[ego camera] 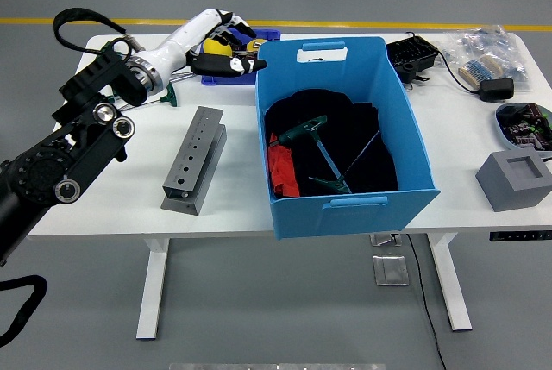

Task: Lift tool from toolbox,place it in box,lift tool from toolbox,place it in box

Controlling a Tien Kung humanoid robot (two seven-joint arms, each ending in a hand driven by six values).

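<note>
The big blue box [405, 141] stands mid-table. In it lie two green T-handle tools, one [304, 133] near the left wall and one [331, 184] toward the front, on black lining beside a red piece [281, 172]. My left hand [231, 49], white with dark fingertips, hovers over the small dark-blue toolbox [269, 35] just beyond the box's back-left corner, fingers spread and holding nothing. A yellow item [213, 47] shows under the palm. One more green handle [172, 97] peeks out below my forearm.
A grey metal block with holes [193, 159] lies left of the box. At the right are a grey foam block [516, 179], a bowl of parts [523, 122], a black adapter [496, 88], plastic bags [483, 49] and a black device [412, 53].
</note>
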